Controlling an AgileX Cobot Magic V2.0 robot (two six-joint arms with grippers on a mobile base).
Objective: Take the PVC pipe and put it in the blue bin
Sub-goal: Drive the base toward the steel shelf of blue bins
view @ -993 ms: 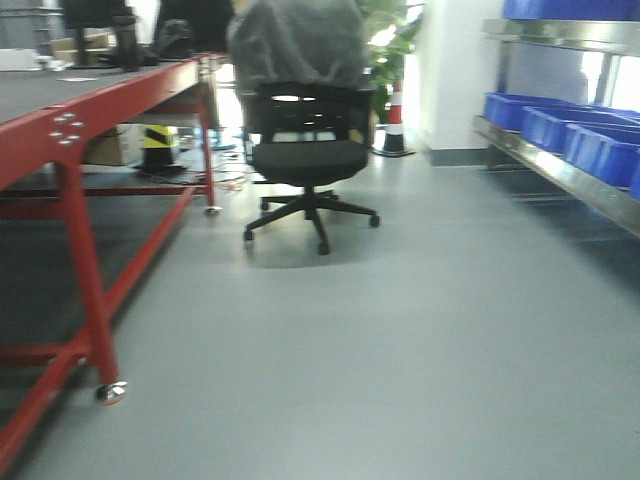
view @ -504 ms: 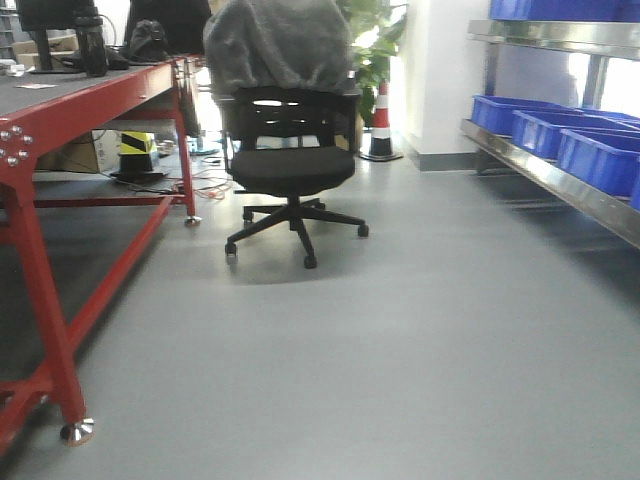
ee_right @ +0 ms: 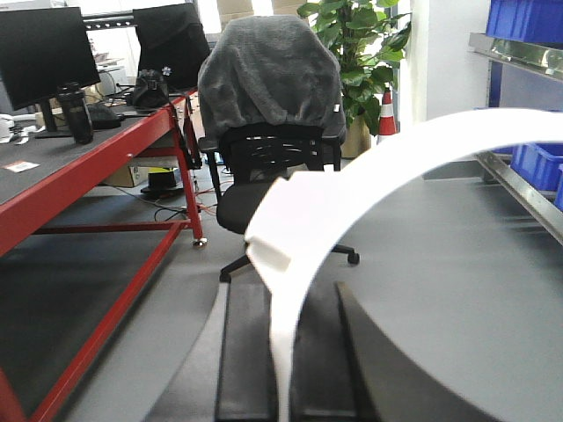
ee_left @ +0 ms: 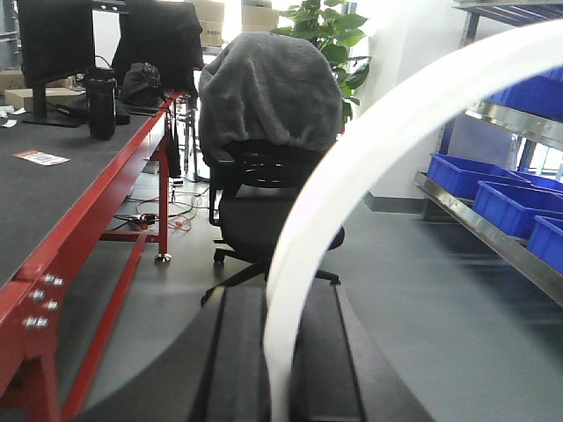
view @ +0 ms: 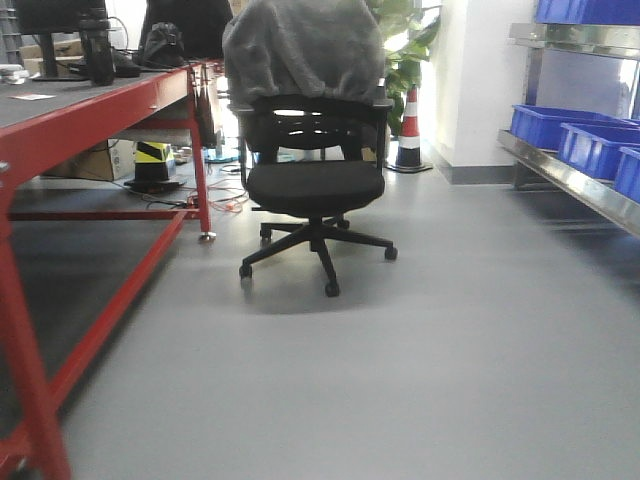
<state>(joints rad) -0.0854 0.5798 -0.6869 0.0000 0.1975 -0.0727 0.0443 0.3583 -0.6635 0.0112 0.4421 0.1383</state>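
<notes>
In the left wrist view a white, smooth PVC pipe (ee_left: 352, 149) bent in a long arc rises from between the black fingers of my left gripper (ee_left: 280, 303), which is shut on it, and sweeps to the upper right. The right wrist view shows a white PVC pipe (ee_right: 369, 167) too, with a squared end at the left, pinched in my shut right gripper (ee_right: 283, 294). I cannot tell whether both views show one piece. Blue bins (view: 548, 124) sit on the steel shelf at the right. Neither gripper shows in the front view.
A black office chair (view: 313, 180) draped with a grey cloth stands straight ahead on the grey floor. A red-framed table (view: 100, 110) with monitors and a bottle runs along the left. The steel shelf (view: 575, 180) runs along the right, with a traffic cone (view: 408, 130) and a plant behind.
The front view has shifted: the chair first slid left, and now sits further right and larger. The near red table leg has moved off to the left edge, and fewer blue bins show.
</notes>
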